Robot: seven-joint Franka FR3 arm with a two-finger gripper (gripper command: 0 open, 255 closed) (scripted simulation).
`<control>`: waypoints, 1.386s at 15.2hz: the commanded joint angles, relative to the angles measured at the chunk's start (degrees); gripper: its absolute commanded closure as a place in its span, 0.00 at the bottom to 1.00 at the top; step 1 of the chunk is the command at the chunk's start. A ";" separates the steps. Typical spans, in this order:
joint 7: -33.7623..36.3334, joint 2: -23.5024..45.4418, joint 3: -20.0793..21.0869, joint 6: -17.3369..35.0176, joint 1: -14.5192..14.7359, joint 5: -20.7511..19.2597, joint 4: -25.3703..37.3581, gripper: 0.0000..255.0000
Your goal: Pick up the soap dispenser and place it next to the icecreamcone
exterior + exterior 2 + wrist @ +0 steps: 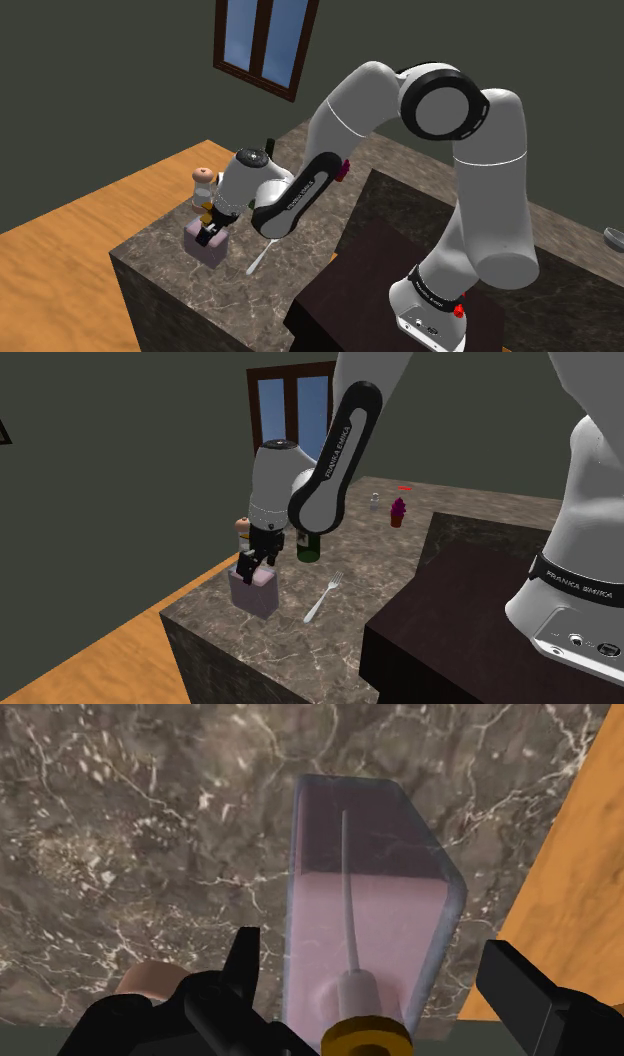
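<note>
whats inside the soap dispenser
Through its clear walls the soap dispenser shows pink liquid and a thin pale tube running down from the pump. The pump's head is covered by the gripper.

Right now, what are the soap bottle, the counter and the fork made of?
Soap bottle: probably clear plastic or glass, glossy; its see-through walls show the pink inside and a thin tube. Counter: looks like dark polished stone, like marble, with white veins. Fork: pale grey, maybe metal; too plain to be sure.
</note>
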 commanded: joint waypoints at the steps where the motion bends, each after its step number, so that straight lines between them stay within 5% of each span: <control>1: 0.15 1.83 -0.54 0.78 0.33 -0.22 1.14 0.00; 10: 0.29 3.20 -0.90 1.26 0.63 -0.31 2.07 0.00; 11: 0.29 3.20 -0.90 1.26 0.63 -0.31 2.07 1.00; 21: 0.11 2.43 -0.58 0.79 0.36 -0.21 1.73 1.00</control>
